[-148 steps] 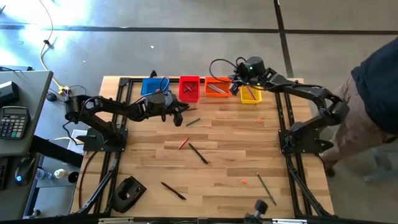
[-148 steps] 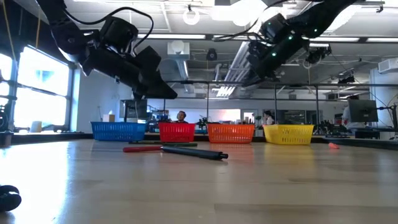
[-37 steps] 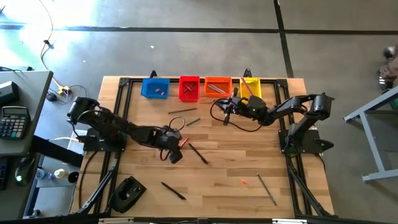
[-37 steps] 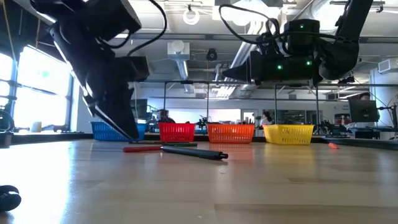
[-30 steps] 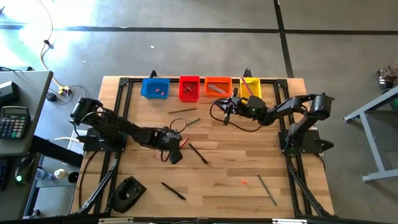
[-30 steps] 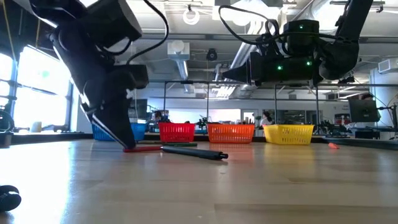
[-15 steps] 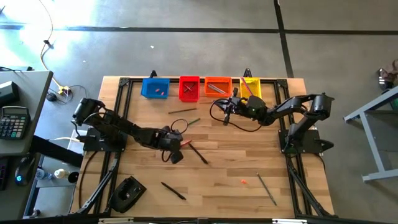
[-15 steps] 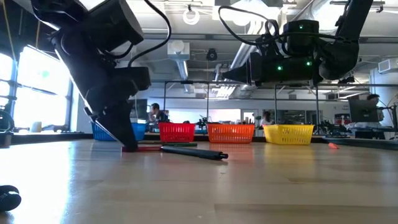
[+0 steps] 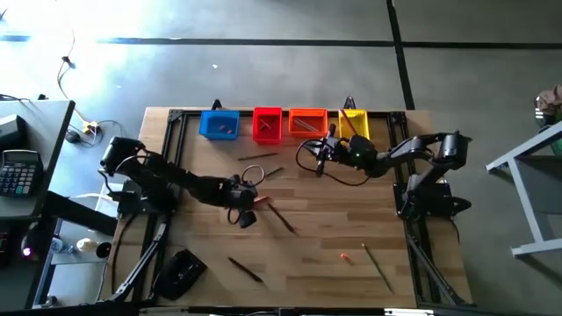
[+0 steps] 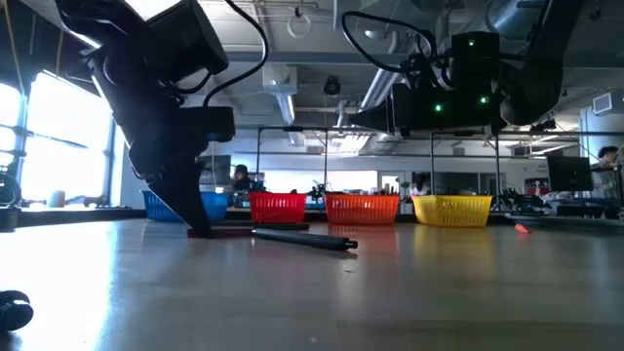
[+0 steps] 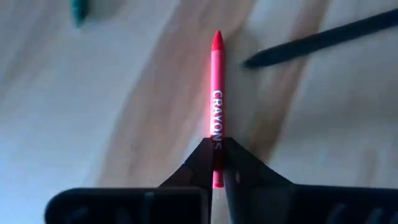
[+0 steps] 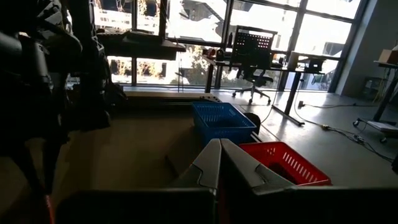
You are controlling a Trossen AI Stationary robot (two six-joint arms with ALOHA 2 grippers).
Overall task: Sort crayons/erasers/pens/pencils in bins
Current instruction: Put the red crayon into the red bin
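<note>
Left claw (image 11: 217, 163) was down on the worktop (image 9: 334, 219) near its centre – clenched on the red crayon (image 11: 216, 93); right claw (image 12: 219, 163), fingertips together, hung at two o'clock from it

The left gripper (image 9: 254, 201) stands low at mid-table, fingers closed on the red wax crayon (image 11: 216, 106). A dark pen (image 9: 281, 215) lies just beside it, a green stick (image 9: 270, 172) and a dark stick (image 9: 256, 156) between it and the row of plastic bins (image 9: 267, 134). The right gripper (image 9: 318, 160) hangs above the boards before the orange bin (image 9: 306, 112), barring approach there. The near table centre lies open.
</note>
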